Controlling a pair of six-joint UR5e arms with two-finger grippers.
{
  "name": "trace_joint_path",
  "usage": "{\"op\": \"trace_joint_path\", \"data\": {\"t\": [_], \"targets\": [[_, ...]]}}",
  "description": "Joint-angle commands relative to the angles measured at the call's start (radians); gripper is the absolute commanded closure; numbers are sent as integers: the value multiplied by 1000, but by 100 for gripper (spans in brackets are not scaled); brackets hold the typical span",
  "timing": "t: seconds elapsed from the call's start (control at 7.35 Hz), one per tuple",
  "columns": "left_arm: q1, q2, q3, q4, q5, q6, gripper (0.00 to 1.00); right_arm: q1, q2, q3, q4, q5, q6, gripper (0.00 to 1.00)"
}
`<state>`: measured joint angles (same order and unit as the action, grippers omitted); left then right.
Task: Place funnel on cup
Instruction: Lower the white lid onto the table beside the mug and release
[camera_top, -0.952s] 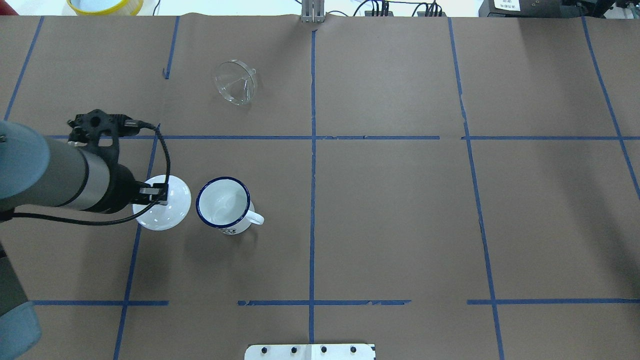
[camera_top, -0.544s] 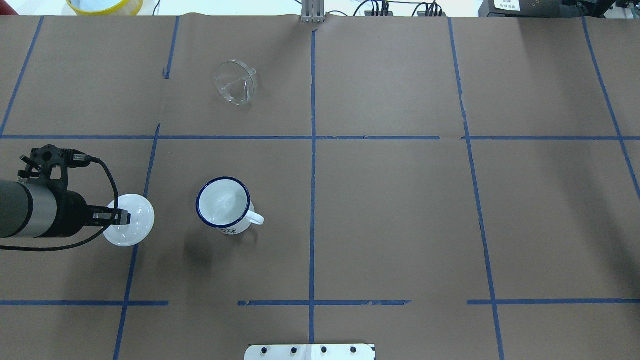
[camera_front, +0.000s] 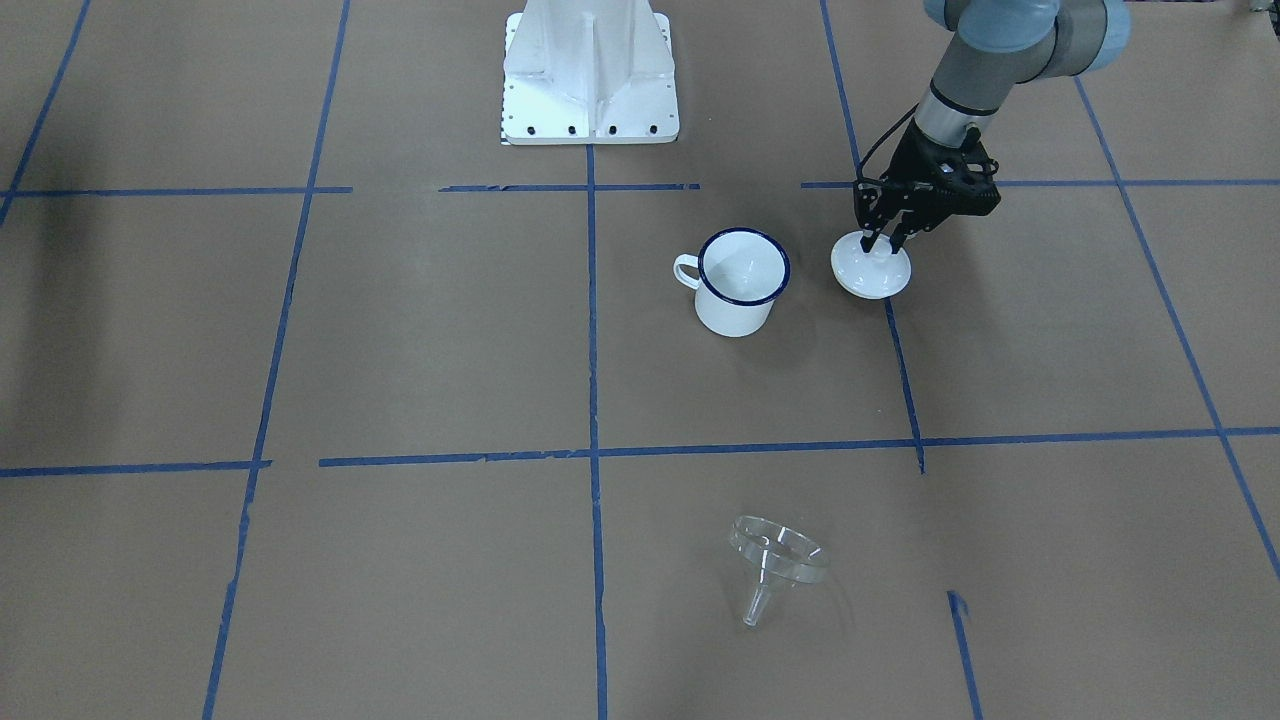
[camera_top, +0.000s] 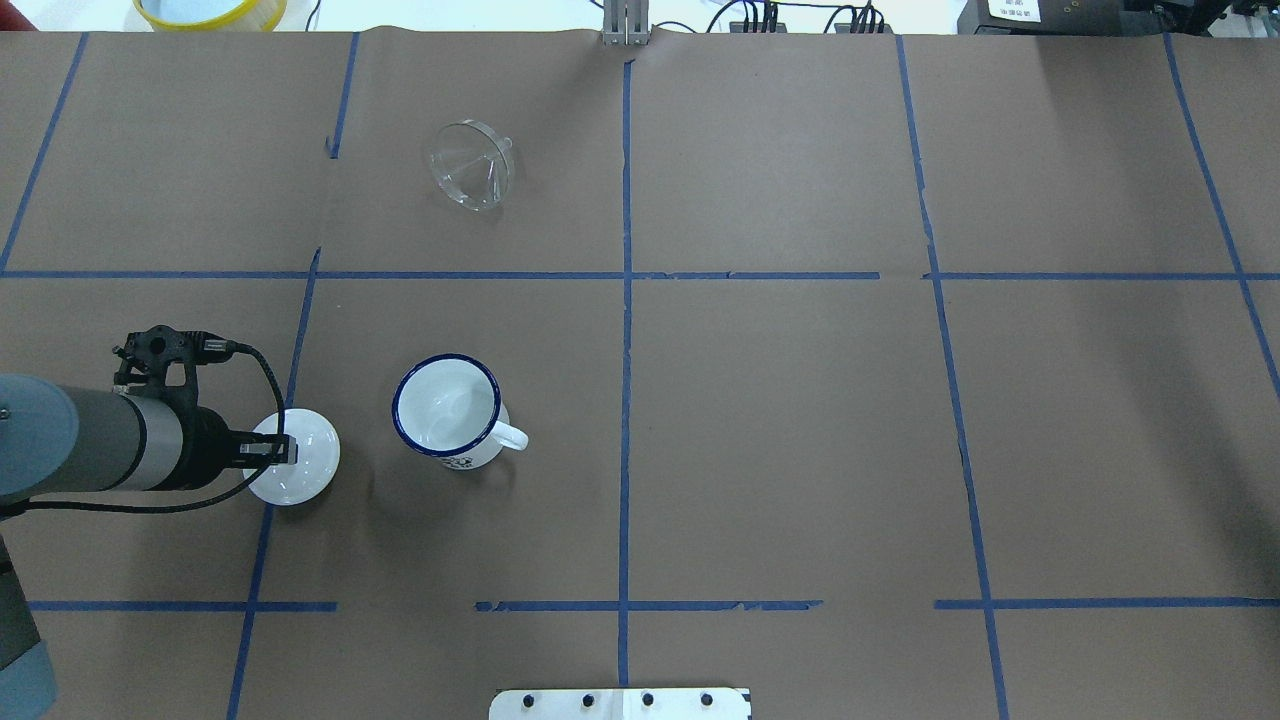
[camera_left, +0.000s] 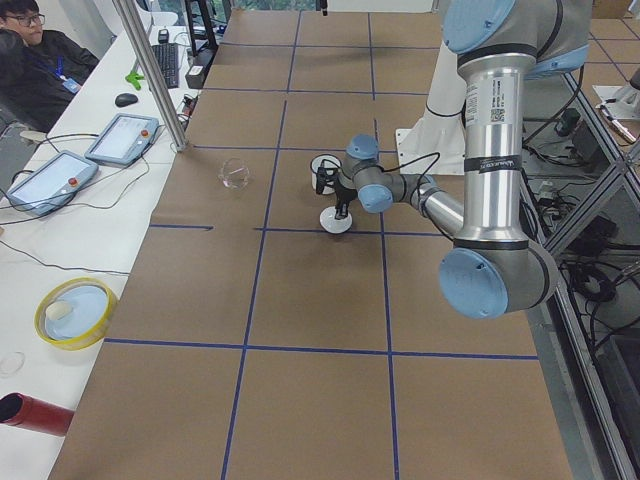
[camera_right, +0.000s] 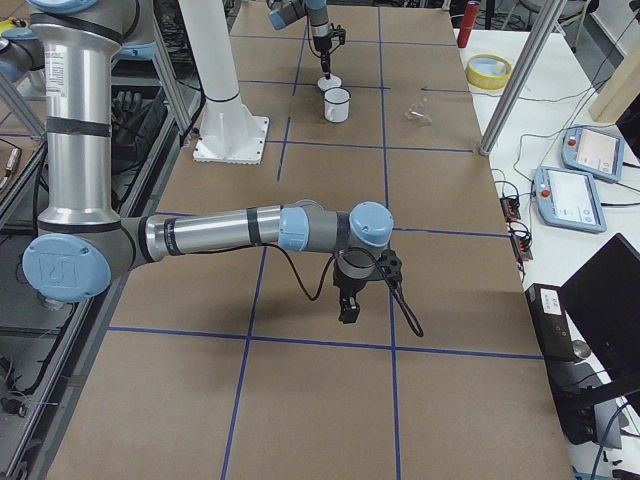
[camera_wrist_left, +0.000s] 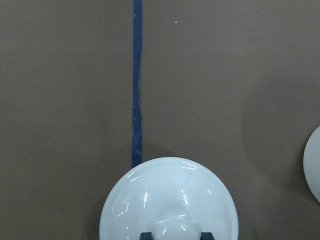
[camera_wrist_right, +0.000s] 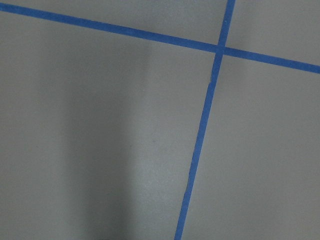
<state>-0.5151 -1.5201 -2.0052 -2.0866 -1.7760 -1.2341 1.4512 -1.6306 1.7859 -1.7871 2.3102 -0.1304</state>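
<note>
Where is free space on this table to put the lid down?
The table is bare across the robot's right of the centre tape line, and between cup and funnel. Tight only between the cup and the lid in the left gripper.

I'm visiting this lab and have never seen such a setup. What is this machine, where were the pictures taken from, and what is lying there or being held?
Two robot arms work at a table covered in brown paper with blue tape lines. One picture looks down from behind the robot, one faces it across the table, two look along the table from its ends, and two come from cameras on the wrists. On the table are a white cup with a blue rim and, farther away, a clear funnel lying tilted. The left gripper is shut on the knob of a white lid beside the cup. The right gripper hangs over bare paper; whether it is open, I cannot tell.
</note>
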Motion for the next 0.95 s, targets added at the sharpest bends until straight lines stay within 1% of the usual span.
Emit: {"op": "trace_joint_path", "data": {"t": [0.0,0.14,0.41,0.54,0.68,0.82], "targets": [[12,-12,11,0,3,-8,100,0,2,1,0,0,0,0],[10,-14,11,0,3,-7,77,0,0,0,0,0,0,0],[12,-14,11,0,3,-8,13,0,2,1,0,0,0,0],[10,-15,9,0,3,-8,1,0,0,0,0,0,0,0],[-2,-15,-3,2,1,-7,0,0,0,0,0,0,0,0],[-16,-17,-67,5,-13,-10,0,0,2,1,0,0,2,0]]}}
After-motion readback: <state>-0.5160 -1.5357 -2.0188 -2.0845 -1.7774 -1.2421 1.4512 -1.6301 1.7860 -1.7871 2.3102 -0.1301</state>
